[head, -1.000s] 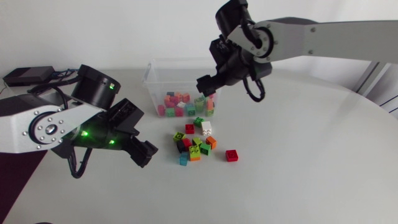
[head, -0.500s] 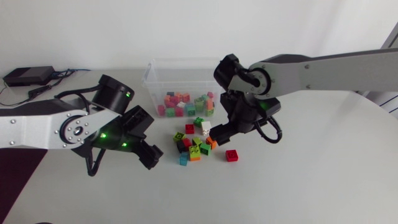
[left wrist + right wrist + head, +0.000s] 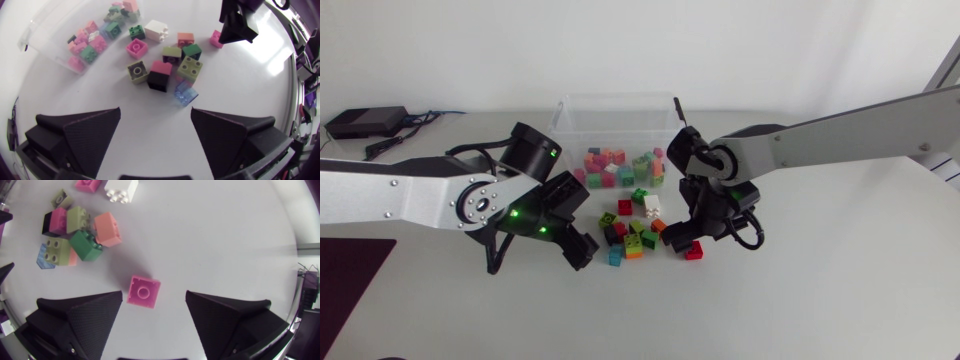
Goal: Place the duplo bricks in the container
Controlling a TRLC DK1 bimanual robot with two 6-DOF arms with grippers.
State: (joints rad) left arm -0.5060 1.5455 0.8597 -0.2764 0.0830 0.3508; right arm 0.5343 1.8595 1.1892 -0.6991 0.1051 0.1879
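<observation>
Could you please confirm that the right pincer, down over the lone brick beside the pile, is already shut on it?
Not quite: the right pincer is open, not shut. In the right wrist view the lone brick lies on the table between its fingers, one finger clearly apart from it. The rest holds.

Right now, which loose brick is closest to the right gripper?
The lone red brick, sitting apart between the right gripper's open fingers. The other loose bricks are bunched in a pile to the left.
</observation>
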